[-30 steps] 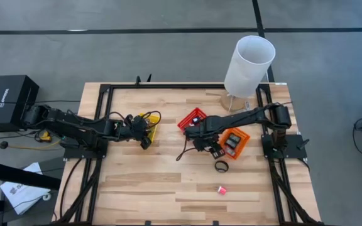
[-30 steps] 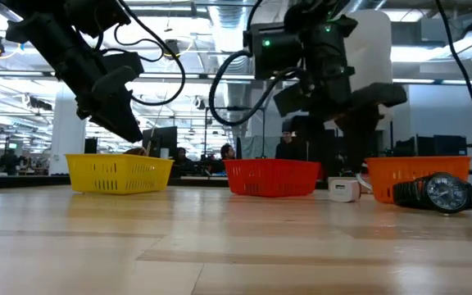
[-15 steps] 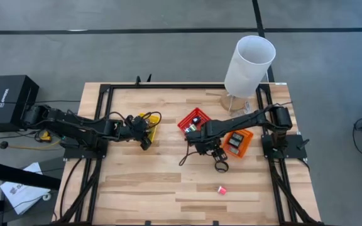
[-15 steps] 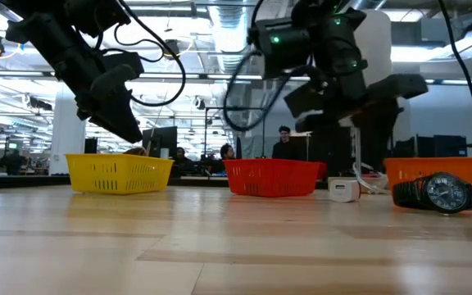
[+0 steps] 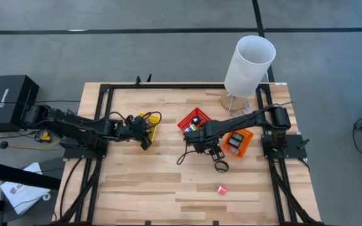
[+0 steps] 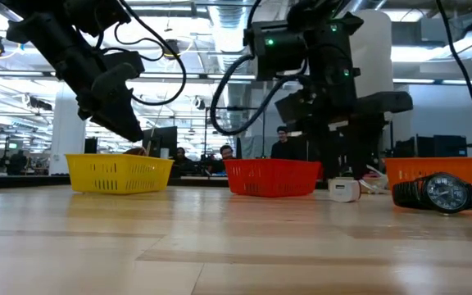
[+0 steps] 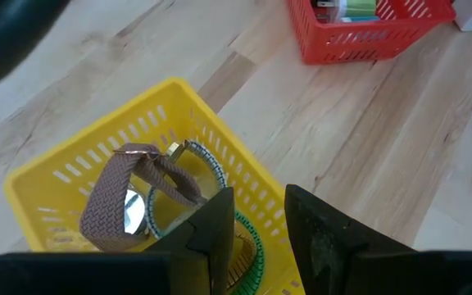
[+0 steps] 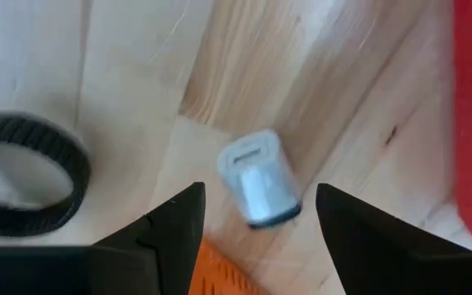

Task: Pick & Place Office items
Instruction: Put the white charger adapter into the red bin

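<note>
Now the right gripper [image 8: 252, 215] hangs over the bare wood between the red basket [image 5: 193, 118] and the orange basket [image 5: 236, 142], its fingers spread wide and holding nothing. In the right wrist view a small white charger block [image 8: 258, 179] lies on the table squarely in the gap between them, with the black watch [image 8: 24, 174] just beside it, farther from the red basket. The low view shows the same block [image 6: 343, 190] resting flat beside the red basket [image 6: 272, 177], the watch [image 6: 435, 193] nearer the camera.

The step in hand looks like a pick of the block. To do it well, the right gripper should descend straight, keeping the block centred, and turn the wrist so the pads meet its long flat sides rather than its rounded corners; otherwise it will likely squirt out. It should stop just short of the wood before closing, and stay clear of the red basket's wall.

The left gripper [image 7: 259, 215] waits above the yellow basket [image 7: 52, 179], fingers slightly parted and empty, over the watches [image 7: 142, 197] lying in it.
</note>
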### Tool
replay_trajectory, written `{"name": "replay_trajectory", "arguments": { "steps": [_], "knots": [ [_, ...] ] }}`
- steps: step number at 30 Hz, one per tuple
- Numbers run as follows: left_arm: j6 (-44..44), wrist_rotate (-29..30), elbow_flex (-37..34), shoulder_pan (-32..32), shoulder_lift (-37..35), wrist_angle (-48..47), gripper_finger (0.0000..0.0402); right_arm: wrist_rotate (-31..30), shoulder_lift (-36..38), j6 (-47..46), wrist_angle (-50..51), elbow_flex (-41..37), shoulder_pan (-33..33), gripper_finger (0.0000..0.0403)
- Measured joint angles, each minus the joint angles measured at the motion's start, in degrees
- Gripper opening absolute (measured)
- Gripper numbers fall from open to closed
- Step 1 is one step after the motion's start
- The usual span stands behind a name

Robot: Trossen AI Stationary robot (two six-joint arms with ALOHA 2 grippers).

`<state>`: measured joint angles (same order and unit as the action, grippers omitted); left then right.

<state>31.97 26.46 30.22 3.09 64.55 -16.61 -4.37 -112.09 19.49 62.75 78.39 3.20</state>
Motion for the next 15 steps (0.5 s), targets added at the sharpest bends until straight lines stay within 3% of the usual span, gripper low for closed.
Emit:
{"name": "replay_trajectory", "arguments": {
  "steps": [6, 15],
  "knots": [
    [0.02, 0.00, 0.00, 0.00, 0.00, 0.15, 0.0104, -0.22, -3.95, -1.89, -3.29, 0.25, 0.33, 0.0225],
    [0.02, -0.04, 0.00, 0.11, -0.26, 1.32, 0.0104, -0.42, -6.84, -2.60, -0.36, 0.57, 0.09, 0.0212]
  ]
}}
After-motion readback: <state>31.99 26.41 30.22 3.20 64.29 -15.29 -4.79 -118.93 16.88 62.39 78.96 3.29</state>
